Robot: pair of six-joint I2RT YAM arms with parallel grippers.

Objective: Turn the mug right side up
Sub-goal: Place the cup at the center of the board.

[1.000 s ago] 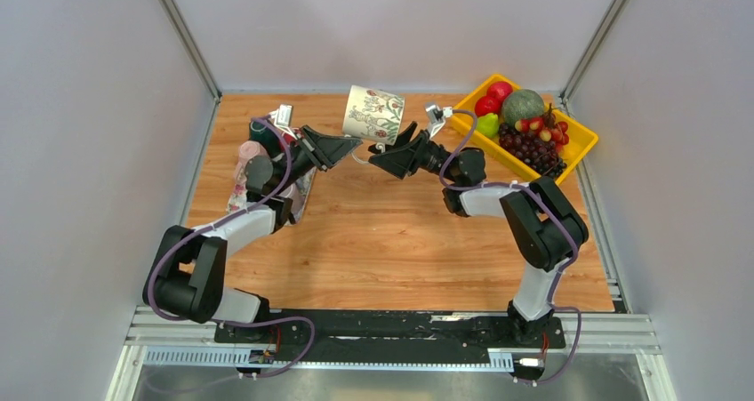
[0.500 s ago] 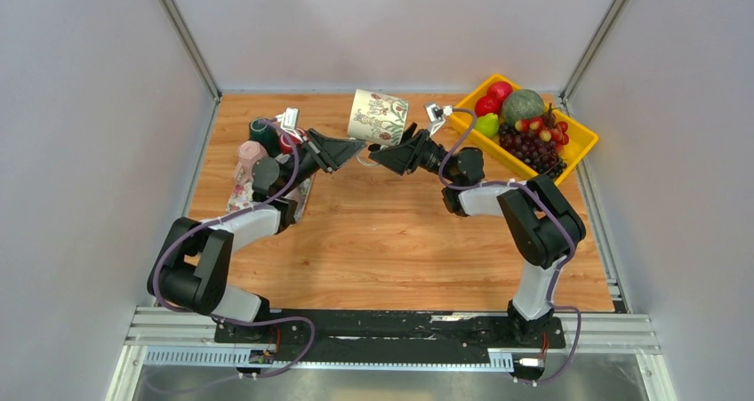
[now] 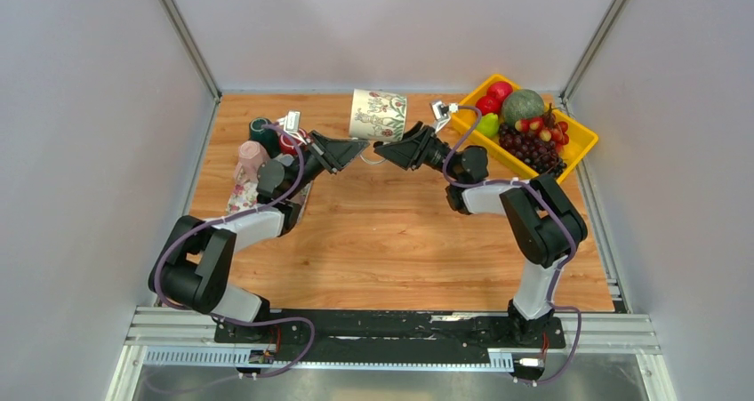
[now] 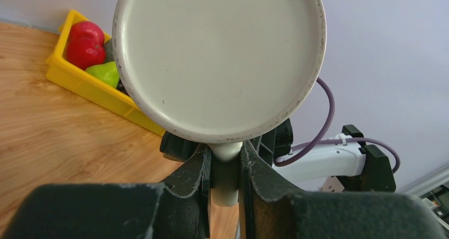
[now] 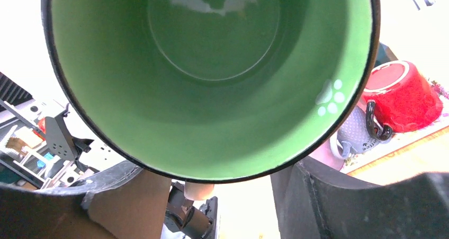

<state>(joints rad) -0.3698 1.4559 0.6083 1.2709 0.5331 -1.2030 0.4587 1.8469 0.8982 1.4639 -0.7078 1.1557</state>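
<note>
Left gripper point(image 3: 354, 150) is pinching tight on the cream loop handle point(image 4: 226, 188) of the ceramic mug point(image 3: 378, 115), holding it in the air over the far middle of the wooden table point(image 3: 400, 232). The mug's flat round base, matte and scuffed at the edge, is filling the left wrist view. Its glossy green inside is facing the right gripper point(image 3: 391, 148), whose jaws are standing open either side of the handle. The jaws there are still apart, so there is no grip yet. The floral outside is showing only from above.
</note>
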